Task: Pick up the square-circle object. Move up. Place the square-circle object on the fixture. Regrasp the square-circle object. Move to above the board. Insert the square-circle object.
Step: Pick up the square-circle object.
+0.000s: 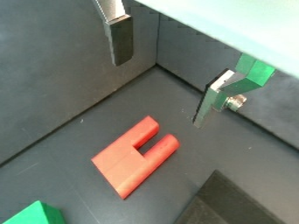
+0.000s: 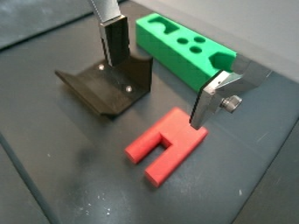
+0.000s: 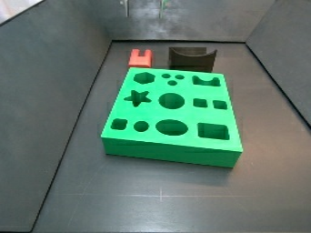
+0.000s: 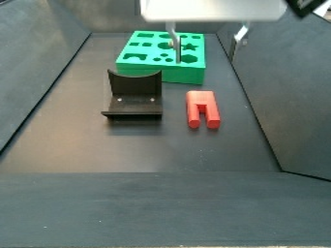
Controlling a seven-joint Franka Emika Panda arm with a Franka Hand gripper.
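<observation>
Board (image 3: 170, 114) flat mid-floor, clear floor along both long edges. Fixture (image 4: 134, 94) just beside board's end. Square-circle object (image 4: 202, 108) flat on floor beside fixture, untouched. Claw (image 2: 158, 72) released, empty, poised above the object.

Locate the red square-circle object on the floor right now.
In both side views the square-circle object lies flat beside the fixture, near the board, below the open gripper.

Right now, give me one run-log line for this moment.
gripper: open, above the floor, holding nothing | square-circle object: flat on floor, ungrasped | fixture: empty | board: no insert yet
</observation>
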